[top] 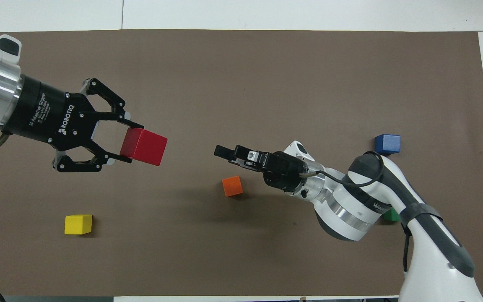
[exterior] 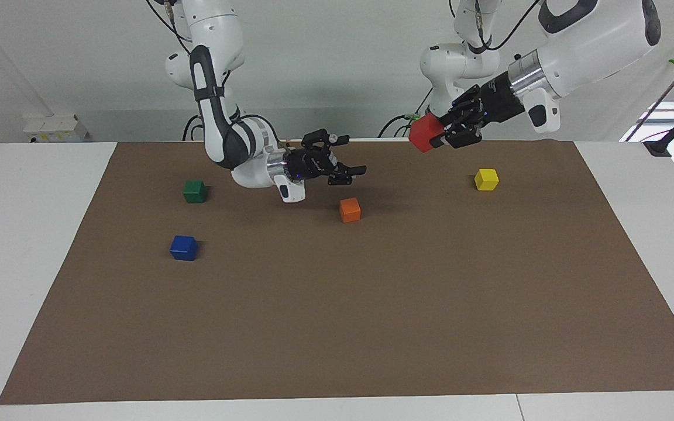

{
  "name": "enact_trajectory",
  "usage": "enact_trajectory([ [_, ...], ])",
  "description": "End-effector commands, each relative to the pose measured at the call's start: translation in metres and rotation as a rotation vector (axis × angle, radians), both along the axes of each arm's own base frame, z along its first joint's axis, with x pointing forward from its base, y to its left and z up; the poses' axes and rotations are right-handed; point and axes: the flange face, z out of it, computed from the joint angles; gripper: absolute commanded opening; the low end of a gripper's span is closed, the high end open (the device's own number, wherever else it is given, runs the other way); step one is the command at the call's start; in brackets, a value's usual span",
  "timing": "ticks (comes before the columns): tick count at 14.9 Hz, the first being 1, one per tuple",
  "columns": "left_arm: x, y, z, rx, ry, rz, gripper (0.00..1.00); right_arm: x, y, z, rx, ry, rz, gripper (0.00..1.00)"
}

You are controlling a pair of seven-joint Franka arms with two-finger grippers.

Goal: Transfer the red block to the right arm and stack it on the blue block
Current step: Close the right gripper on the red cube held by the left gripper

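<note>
The red block (exterior: 426,132), gripped in the closed fingers of the left gripper (exterior: 443,133) above the counter (exterior: 337,327), pointed toward the right gripper (exterior: 350,173), whose open fingers faced it across a gap.

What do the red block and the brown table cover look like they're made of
The red block, held in the air by the left gripper, looks like painted wood or hard plastic: crisp edges, flat faces, even colour, a soft sheen. Which one is unclear. The brown cover looks like matte paper or thin card: flat, no shine, straight cut edges on the white table.
</note>
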Motion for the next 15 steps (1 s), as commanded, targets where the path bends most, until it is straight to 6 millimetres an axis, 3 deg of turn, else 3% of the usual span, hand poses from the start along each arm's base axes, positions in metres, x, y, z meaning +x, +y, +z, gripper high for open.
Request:
enact_trajectory([
  [1,-0.003,-0.003,0.009,-0.037,0.019,0.004,0.00,0.004,0.028,0.003,0.004,-0.001,-0.033,1.00],
  [3,-0.003,-0.006,0.010,-0.047,0.017,-0.001,0.00,0.005,0.032,0.008,0.029,0.002,-0.049,1.00],
  [7,-0.002,-0.010,0.016,-0.079,-0.008,0.011,0.00,-0.002,0.064,0.031,0.138,0.026,-0.086,1.00],
  [9,-0.008,-0.025,0.021,-0.084,-0.032,0.006,0.00,-0.003,0.074,0.040,0.162,0.021,-0.104,1.00],
  [15,-0.011,-0.038,0.020,-0.079,-0.045,-0.001,0.00,0.000,0.079,0.053,0.174,0.034,-0.121,1.00],
])
